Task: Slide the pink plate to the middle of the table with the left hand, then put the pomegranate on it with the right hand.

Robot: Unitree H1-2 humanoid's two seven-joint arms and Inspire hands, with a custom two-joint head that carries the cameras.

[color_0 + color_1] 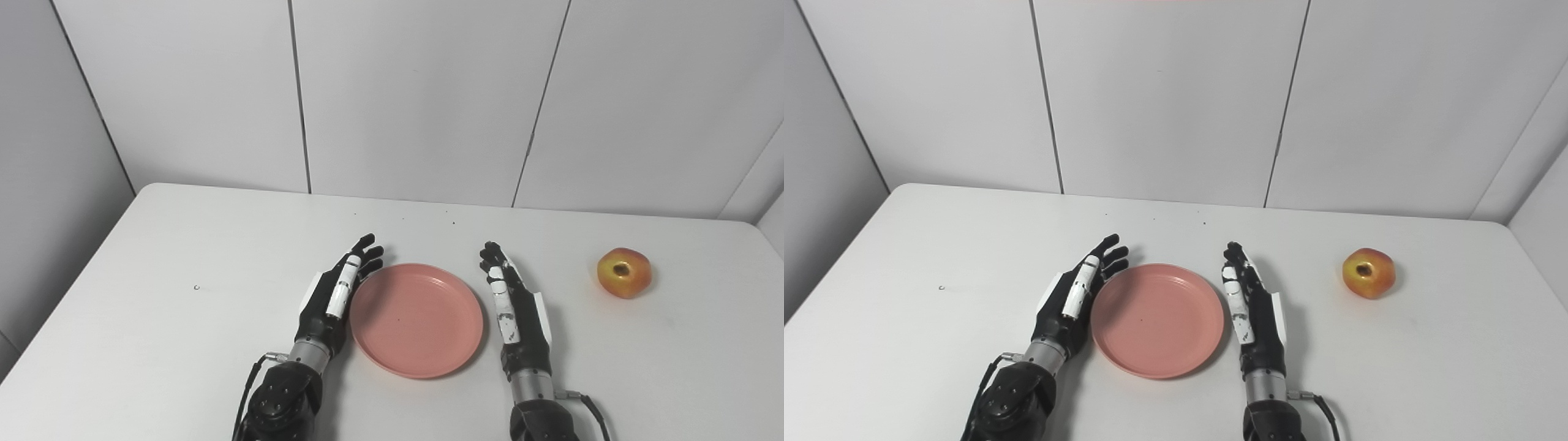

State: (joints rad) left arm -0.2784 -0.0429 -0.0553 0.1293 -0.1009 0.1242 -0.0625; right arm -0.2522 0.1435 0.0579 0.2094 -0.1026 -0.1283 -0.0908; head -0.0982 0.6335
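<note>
The pink plate point(416, 318) lies flat and empty on the white table point(153, 318), near its middle. My left hand point(337, 294) stands on edge with straight fingers, right against the plate's left rim, and holds nothing. My right hand point(514, 309) is also open, on edge, just off the plate's right rim with a small gap. The pomegranate point(624, 272), red and yellow with its crown facing the camera, sits on the table far to the right, well clear of my right hand.
White wall panels point(416, 92) rise behind the table's far edge. The table's right corner lies close beyond the pomegranate. A tiny dark speck point(196, 287) lies on the table at the left.
</note>
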